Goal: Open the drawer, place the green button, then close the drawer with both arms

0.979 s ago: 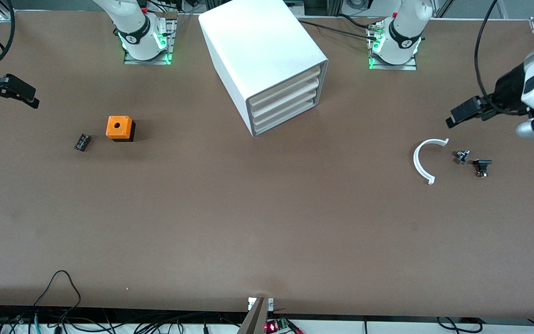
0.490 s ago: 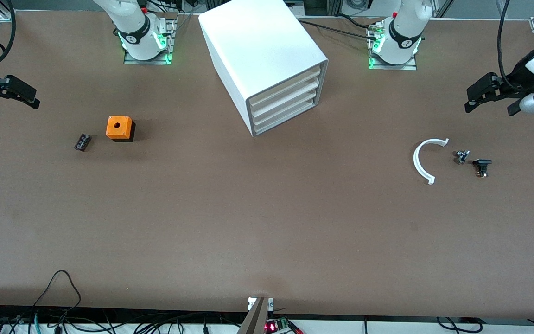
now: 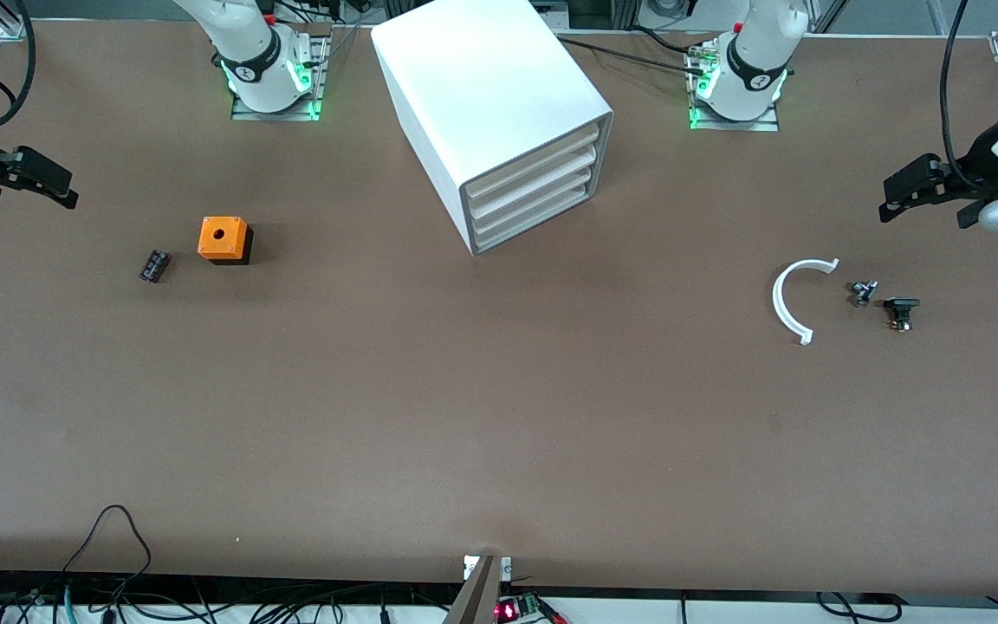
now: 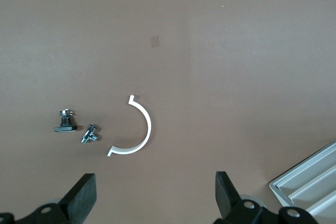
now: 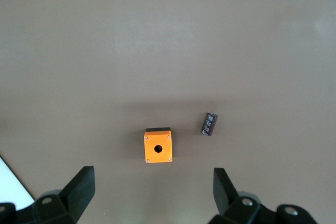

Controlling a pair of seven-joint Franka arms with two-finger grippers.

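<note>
Front view first: the white cabinet (image 3: 499,113) sits on the tabletop (image 3: 499,416) near the edge where the arms are mounted, between the two bases, turned at an angle. Its four drawers all look pushed in, and the lowest drawer (image 3: 534,223) lies flush with the three above it.

Toward the left arm's end of the table lie three small things: a white half-ring (image 3: 795,299), a small metal piece (image 3: 863,292) just beside it, and next to that a black blocky part (image 3: 901,311), which may be the button, though no green cap shows from here. In the left wrist view the same three appear, the half-ring (image 4: 134,128), the metal piece (image 4: 90,134) and the black part (image 4: 65,121), none touching.

The left gripper (image 3: 928,188) hangs up in the air near that end's edge, fingers spread wide and empty.

Toward the right arm's end sit an orange box (image 3: 223,239) with a hole in its top and, just beside it, a small black part (image 3: 153,265). The right gripper (image 3: 27,178) hangs by that end's edge, also spread wide, holding nothing; from its wrist the box (image 5: 158,147) and black part (image 5: 209,124) show between its fingers (image 5: 79,190).
</note>
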